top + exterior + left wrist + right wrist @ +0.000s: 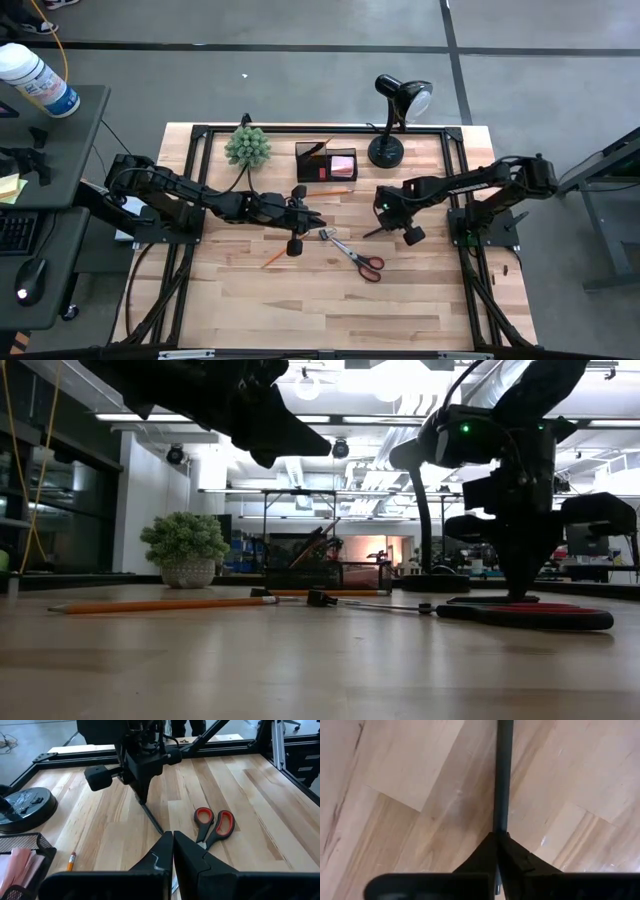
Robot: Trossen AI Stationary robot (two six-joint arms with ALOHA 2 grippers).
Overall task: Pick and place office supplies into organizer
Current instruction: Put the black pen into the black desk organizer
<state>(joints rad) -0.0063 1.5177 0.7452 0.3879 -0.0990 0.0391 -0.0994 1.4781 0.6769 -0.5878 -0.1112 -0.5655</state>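
A thin black pen point(502, 775) lies on the wooden table right of centre, and my right gripper point(499, 836) points steeply down, shut on it. My left gripper point(173, 836) hovers shut and holding nothing at the table's middle point(318, 224), just left of the red-handled scissors point(358, 255), which lie flat. One orange pencil point(272, 258) lies near my left gripper. Another point(335, 190) lies in front of the black organizer point(325, 163), which stands at the far middle with a pink pad in it. My right gripper pinches the pen's shaft point(501, 822) between its two fingers, coming from above and pointing steeply down. The fingers lie across the pen. From the hold the pen reaches out low over the table toward my left gripper point(152, 820); whether it is lifted clear I cannot tell.
A black desk lamp point(395, 120) stands at the far right, its round base beside the organizer. A green spiky plant point(247, 147) sits at the far left. The black frame rails point(200, 135) run along the table's edges. Bare wood lies toward the near edge.
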